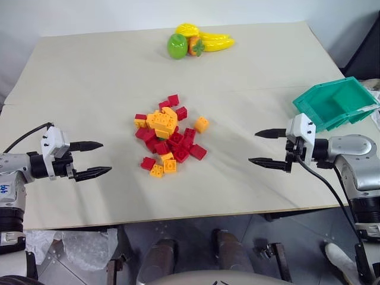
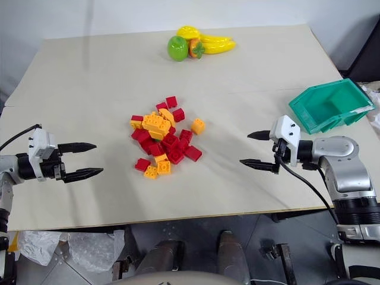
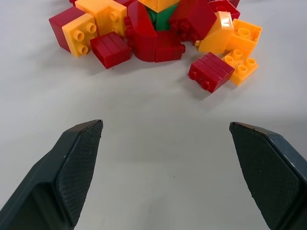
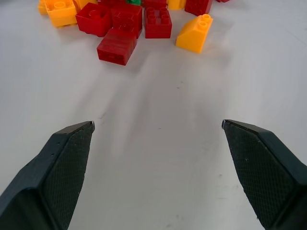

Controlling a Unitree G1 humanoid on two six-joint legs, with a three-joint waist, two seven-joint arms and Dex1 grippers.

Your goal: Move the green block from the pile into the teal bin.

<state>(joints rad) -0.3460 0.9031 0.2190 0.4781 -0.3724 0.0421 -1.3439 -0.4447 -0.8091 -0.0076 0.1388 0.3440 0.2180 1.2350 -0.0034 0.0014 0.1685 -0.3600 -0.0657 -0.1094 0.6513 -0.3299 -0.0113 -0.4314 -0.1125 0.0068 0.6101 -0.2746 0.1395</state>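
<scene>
Red bricks (image 3: 156, 38) mostly hide green block (image 3: 162, 19).

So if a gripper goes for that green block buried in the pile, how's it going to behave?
The green block looks like rigid plastic, so it probably won't flex. It is wedged under red and orange bricks in the pile, so pulling it will likely scatter neighbours. Its glossy, flat sides may slip between the fingers.
</scene>
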